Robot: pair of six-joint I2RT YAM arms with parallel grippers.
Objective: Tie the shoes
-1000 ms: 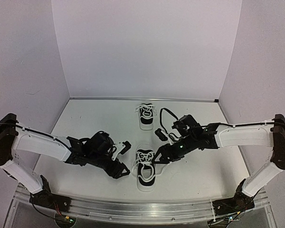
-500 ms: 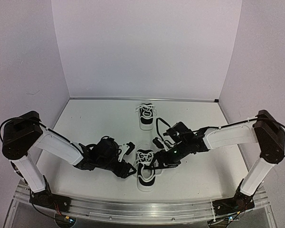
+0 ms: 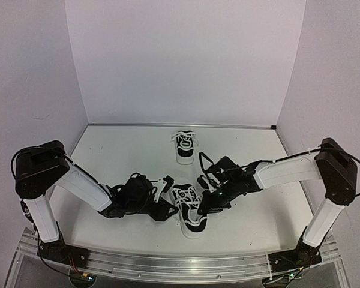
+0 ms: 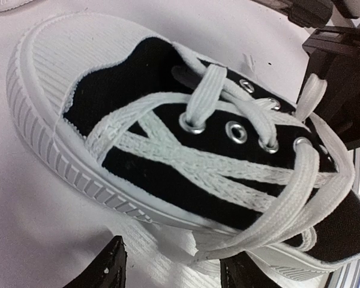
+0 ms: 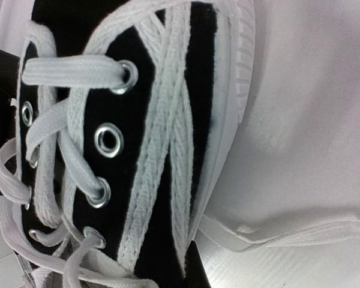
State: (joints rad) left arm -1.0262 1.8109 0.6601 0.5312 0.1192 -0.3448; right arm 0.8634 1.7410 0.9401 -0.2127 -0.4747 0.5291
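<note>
The near shoe lies between my two grippers, black with a white sole and loose white laces, and sits askew on the table. The far shoe stands at the back. My left gripper is low at the near shoe's left side. In its wrist view the left gripper is open, with a lace end lying across the gap between its fingers. My right gripper presses at the shoe's right side. The right gripper is shut there, against the sole. Another lace runs just past its tip; whether it is pinched does not show.
The white table is walled at the back and on both sides. Both arms stretch low across its near half. The aluminium rail with the arm bases runs along the near edge, just in front of the near shoe.
Both arms came down and closed in on the near shoe, which turned, its heel end swinging to the right. My right gripper went from open to shut; the left one narrowed.
</note>
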